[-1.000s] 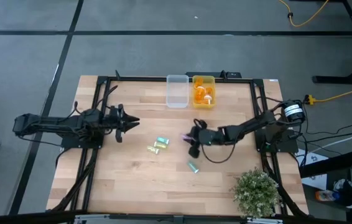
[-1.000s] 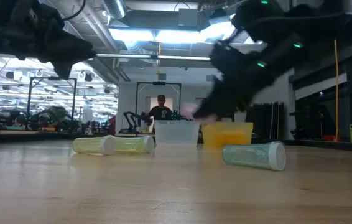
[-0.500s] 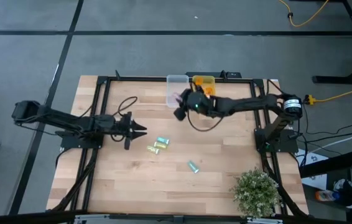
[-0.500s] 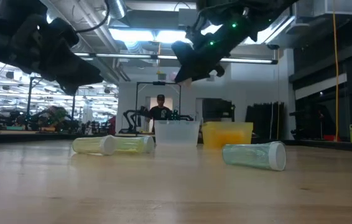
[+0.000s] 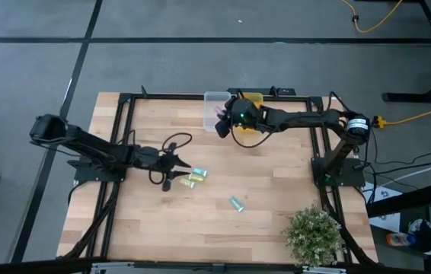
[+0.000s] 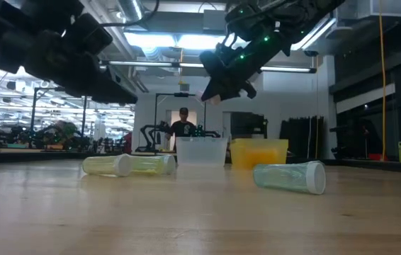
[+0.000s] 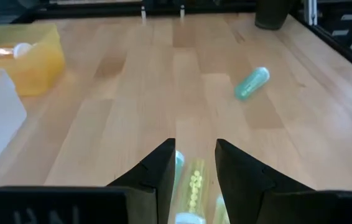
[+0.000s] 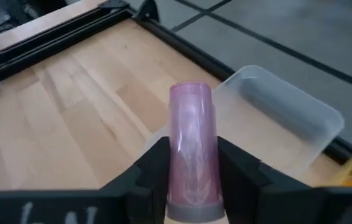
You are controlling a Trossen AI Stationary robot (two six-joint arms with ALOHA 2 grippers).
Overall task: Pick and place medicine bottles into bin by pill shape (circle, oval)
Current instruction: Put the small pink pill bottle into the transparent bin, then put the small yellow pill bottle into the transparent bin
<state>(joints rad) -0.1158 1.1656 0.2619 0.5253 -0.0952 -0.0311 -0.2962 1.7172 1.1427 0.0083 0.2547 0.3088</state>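
Right gripper: the right gripper (image 8: 191, 168) is closed on a translucent pink cylindrical medicine bottle (image 8: 191, 146), which is pinched between its two dark fingers (image 8: 154, 165) with its rounded end pointing forward. It is held in the air (image 5: 223, 122) at the rim of the clear plastic bin.
Left gripper: the left gripper (image 7: 194, 165) is narrowly parted, with nothing gripped. It is held well above the tabletop (image 5: 176, 169), and a pair of translucent yellow-green medicine bottles (image 5: 194, 177) lies directly ahead of its fingertips; one of the pair is seen between the fingers in the left wrist view.
Bins: a clear rectangular plastic bin (image 8: 288, 115) is seen just beyond and below the pink bottle. A translucent orange-yellow bin (image 5: 250, 103) stands beside the clear one, touching it, with orange bottles inside.
Surface: a light wooden slatted tabletop (image 5: 154, 221) framed by black rails. A small green potted plant (image 5: 314, 234) sits at a corner near the right arm's base.
Room: in the low view a person (image 6: 183, 124) is seen far behind the bins, under ceiling lights.
Other bottle: a translucent teal cylindrical medicine bottle (image 5: 236, 204) lies on its side well apart from both grippers.
Yellow-green pair: small round yellow pills (image 7: 194, 183) are visible through one bottle's wall.
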